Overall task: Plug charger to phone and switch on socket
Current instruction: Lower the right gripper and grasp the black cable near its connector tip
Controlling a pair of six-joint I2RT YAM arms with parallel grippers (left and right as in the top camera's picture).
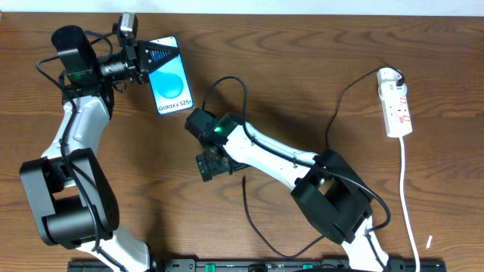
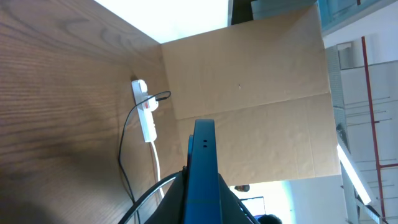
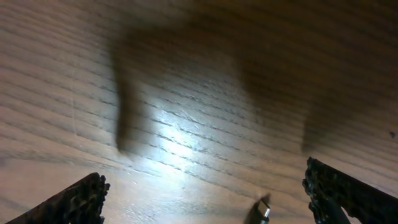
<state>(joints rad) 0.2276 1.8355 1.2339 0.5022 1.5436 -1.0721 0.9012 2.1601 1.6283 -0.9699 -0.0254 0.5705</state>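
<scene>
**Phone gripped at far left; charger tip loose between wide right jaws**

1. The left arm (image 1: 76, 136) reaches to the far left of the worktop (image 1: 318, 53). The left jaws are clamped tight on the far-left end of the phone (image 1: 172, 79). Its blue screen faces up and its long body points toward the near right. In the left wrist view the phone runs edge-on straight out from between the jaws. I cannot tell whether its free end rests on the worktop.

2. The right arm (image 1: 272, 155) lies across the middle of the worktop. The right jaws point at the wood and stand fully wide, holding nothing.

3. The charger (image 1: 253, 223) trails as a thin black cable from the near edge up to the right jaws. In the right wrist view its small plug tip (image 3: 264, 213) lies on the wood inside the gap, nearer the right-hand jaw and touching neither. The tip is well apart from the phone.

4. The socket (image 1: 397, 106) lies at the far right, and its white cord (image 1: 408, 204) runs toward the near edge. A white plug (image 1: 396, 75) sits at its far end. I cannot read the switch position.
</scene>
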